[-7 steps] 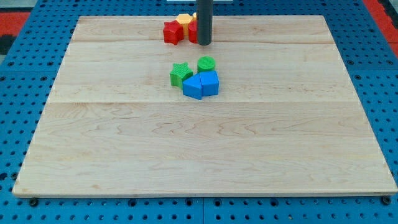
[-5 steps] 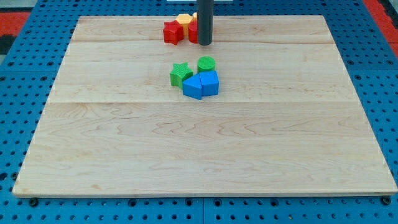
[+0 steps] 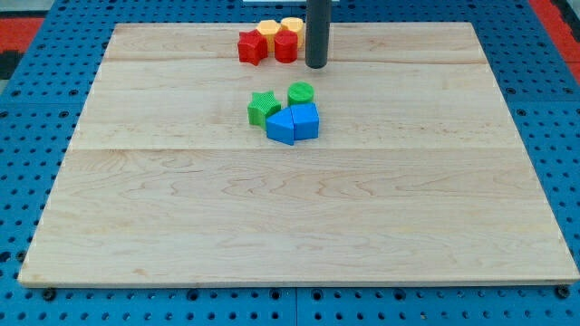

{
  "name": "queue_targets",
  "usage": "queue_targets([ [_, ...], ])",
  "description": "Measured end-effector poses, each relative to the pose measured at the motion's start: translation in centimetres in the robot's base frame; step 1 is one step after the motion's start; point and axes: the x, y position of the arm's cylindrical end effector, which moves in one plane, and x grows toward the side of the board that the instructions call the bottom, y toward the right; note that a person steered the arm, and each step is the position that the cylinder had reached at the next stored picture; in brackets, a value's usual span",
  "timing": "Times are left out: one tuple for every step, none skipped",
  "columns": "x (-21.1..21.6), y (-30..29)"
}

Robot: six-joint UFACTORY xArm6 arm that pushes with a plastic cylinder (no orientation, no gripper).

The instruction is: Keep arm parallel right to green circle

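The green circle (image 3: pixel 301 92) lies on the wooden board a little above its middle, touching the top of two blue blocks (image 3: pixel 294 123). A green star (image 3: pixel 263 108) sits just left of it. My tip (image 3: pixel 315 66) rests on the board above and slightly right of the green circle, apart from it. It stands just right of a red block (image 3: pixel 286 48).
At the view's top, a red star-like block (image 3: pixel 252 47), a yellow block (image 3: pixel 268 29) and a second yellow block (image 3: pixel 292 24) cluster with the red block. The board's top edge runs just behind them.
My tip has moved to the view's right, off the front of the red block, uncovering it and the second yellow block. The blocks have not moved.
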Motion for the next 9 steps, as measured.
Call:
queue_targets([
  [-0.2, 1.9],
  [-0.3, 2.8],
  [-0.3, 4.3],
  [-0.3, 5.6],
  [-0.3, 7.2],
  [-0.2, 8.3],
  [2.4, 8.0],
  [6.2, 8.0],
  [9.0, 7.7],
])
